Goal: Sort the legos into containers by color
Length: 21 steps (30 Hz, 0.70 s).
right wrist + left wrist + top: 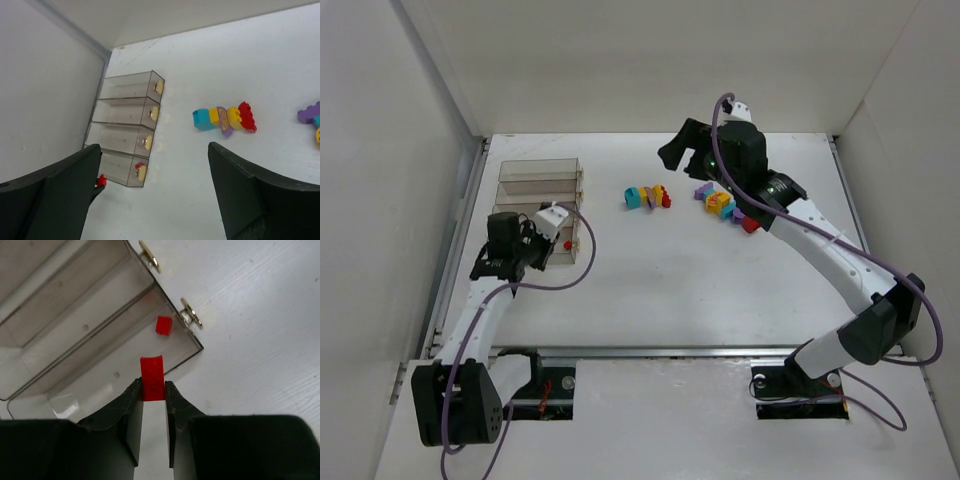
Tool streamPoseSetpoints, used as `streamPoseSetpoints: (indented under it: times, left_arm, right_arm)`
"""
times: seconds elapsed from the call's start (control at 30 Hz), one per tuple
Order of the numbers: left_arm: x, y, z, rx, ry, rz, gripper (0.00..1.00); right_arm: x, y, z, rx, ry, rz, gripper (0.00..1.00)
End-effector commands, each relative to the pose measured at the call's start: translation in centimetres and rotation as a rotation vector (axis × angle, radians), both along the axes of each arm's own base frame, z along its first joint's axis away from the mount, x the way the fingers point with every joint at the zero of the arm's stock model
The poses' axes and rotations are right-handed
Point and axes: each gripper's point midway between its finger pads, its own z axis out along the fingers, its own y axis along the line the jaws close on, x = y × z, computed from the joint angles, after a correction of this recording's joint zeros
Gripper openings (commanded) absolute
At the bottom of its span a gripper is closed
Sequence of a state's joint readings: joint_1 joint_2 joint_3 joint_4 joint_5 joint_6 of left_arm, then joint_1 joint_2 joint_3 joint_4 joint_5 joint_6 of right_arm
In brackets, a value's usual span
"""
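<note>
The left tool [152, 390] pinches a red brick [151, 372] over the container [100, 347] edge, centre frame. Dropped now, it could clip the wall and land on the tabletop [250, 340]. Meanwhile the right tool [154, 150] gapes wide.

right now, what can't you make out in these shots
Near bin: top view, the left gripper, shut on a red lego, covers most of the inside.
Right pile: top view, the right arm hides part; right wrist view, the frame edge cuts it off.
Far bins: left wrist view, cut off by the top edge.
</note>
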State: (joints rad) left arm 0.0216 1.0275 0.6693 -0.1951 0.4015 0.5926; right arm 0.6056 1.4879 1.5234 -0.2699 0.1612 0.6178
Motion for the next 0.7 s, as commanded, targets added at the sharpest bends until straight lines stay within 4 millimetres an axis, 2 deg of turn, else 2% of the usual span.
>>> streamPoseSetpoints:
  times: [0.0,0.13,0.23,0.3,0.33,0.47,0.63,0.67]
  left_arm:
    - [-0.5,1.3,-1.4,0.097,-0.025,-0.006,0.0]
    - [0.6,1.6,-2.9,0.04,0.013,0.082,0.0]
    - [2.1,1.6,-2.1,0.005,-0.017,0.122,0.0]
    - [2.6,1.8,-2.3,-0.002,-0.019,0.146,0.0]
    - [3.0,1.6,-1.6,-0.009,-0.038,0.139,0.0]
    - [2.9,0.8,-1.1,-0.039,-0.029,0.099,0.0]
    - [1.9,-0.2,-0.9,-0.066,-0.011,0.047,0.0]
    - [1.8,-0.4,-0.8,-0.071,-0.011,0.039,0.0]
  right_arm:
    - [-0.5,0.6,-0.4,-0.009,0.014,0.033,0.93]
    - [-0.5,1.5,-1.4,-0.013,0.037,0.07,0.93]
    - [-0.5,1.5,-1.4,-0.013,0.037,0.07,0.93]
    - [-0.5,1.5,-1.4,-0.013,0.037,0.07,0.93]
    - [-0.5,1.5,-1.4,-0.013,0.037,0.07,0.93]
    - [-0.5,1.4,-1.8,-0.018,0.045,0.07,0.93]
    - [-0.5,1.7,-2.1,-0.022,0.055,0.079,0.93]
    - [-0.5,1.8,-1.6,-0.014,0.047,0.088,0.93]
